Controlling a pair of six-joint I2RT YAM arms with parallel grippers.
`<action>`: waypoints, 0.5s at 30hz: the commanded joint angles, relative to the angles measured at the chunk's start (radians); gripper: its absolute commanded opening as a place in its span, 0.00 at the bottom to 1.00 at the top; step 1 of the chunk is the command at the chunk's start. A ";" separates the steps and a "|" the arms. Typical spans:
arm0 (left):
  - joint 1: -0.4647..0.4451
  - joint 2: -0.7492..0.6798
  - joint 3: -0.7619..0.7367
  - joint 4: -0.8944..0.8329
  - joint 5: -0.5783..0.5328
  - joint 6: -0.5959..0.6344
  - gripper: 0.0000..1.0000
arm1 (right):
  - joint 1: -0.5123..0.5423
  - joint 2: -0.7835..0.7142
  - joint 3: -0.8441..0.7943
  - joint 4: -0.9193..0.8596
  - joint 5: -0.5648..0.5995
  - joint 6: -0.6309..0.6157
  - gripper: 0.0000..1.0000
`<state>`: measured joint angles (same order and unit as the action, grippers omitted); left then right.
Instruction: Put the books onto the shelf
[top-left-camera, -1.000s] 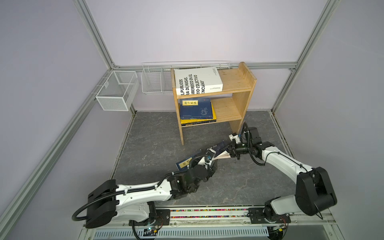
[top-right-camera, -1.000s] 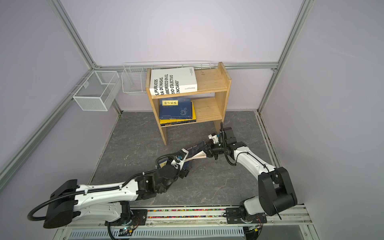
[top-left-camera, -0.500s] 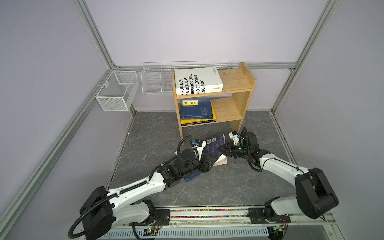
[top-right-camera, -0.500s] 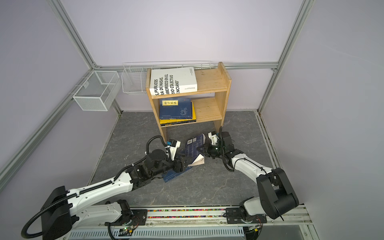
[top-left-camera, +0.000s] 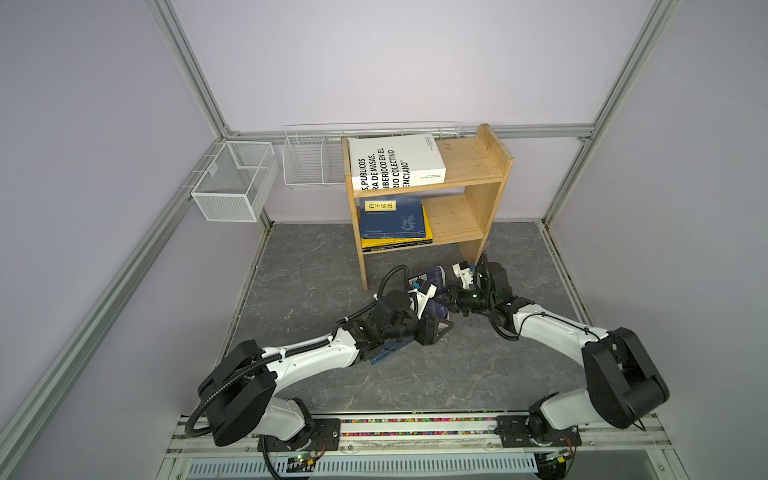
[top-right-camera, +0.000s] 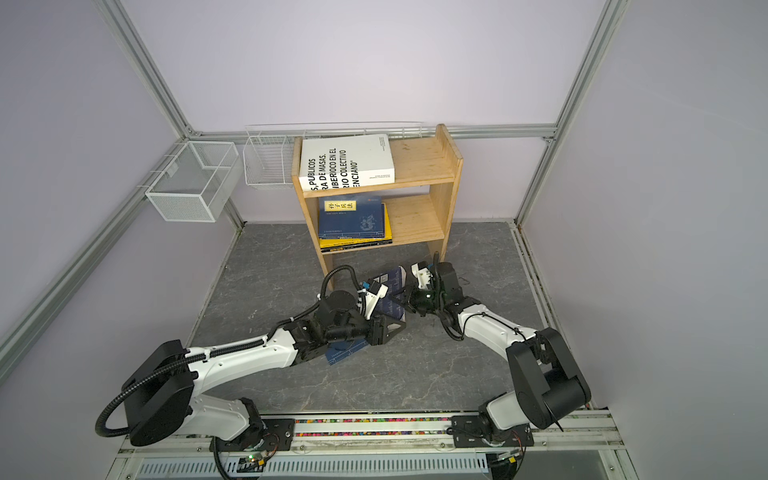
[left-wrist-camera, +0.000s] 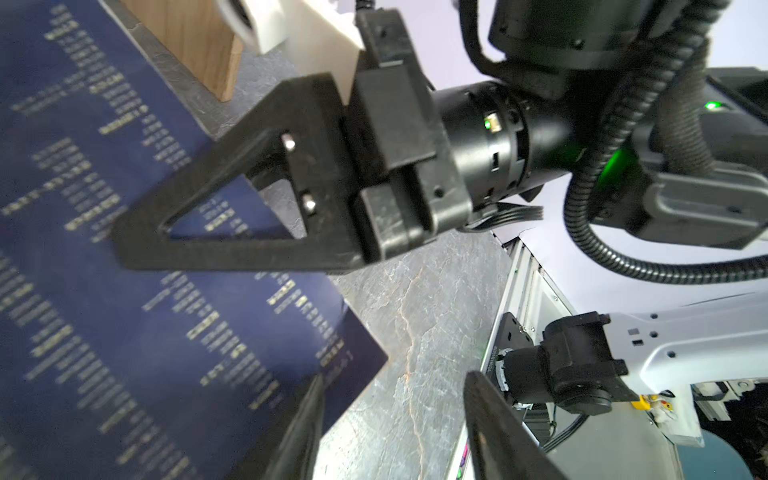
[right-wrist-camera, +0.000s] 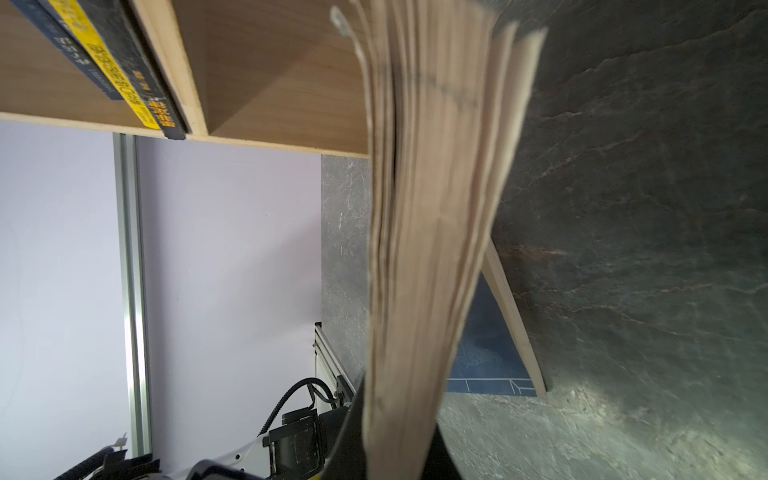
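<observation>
Navy book (top-left-camera: 433, 277) tilts up near the tabletop's (top-left-camera: 316, 282) centre, before the shelf (top-left-camera: 478, 166) at the far edge. Right tool (top-left-camera: 452, 300) is clenched on its page edge. Left tool (left-wrist-camera: 395, 428) is spread at its corner, gripping nothing.

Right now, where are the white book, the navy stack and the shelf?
white book (top-left-camera: 395, 160): in a top view, middle of its cover.
navy stack (top-left-camera: 390, 218): in a top view, cover of the top book.
shelf (top-left-camera: 469, 160): in a top view, bare part of its upper board.
</observation>
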<state>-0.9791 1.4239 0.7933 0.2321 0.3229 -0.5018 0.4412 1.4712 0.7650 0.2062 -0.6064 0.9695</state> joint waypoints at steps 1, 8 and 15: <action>-0.001 0.018 0.031 0.031 0.038 0.022 0.52 | 0.007 0.013 0.055 0.020 -0.017 0.026 0.07; -0.032 -0.001 0.043 -0.084 -0.100 0.124 0.53 | 0.006 0.057 0.164 -0.133 -0.077 0.054 0.07; -0.097 -0.016 0.069 -0.205 -0.395 0.296 0.55 | 0.007 0.079 0.215 -0.262 -0.164 0.070 0.07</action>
<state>-1.0683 1.4204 0.8265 0.1066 0.1150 -0.3119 0.4412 1.5497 0.9550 0.0162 -0.6804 1.0077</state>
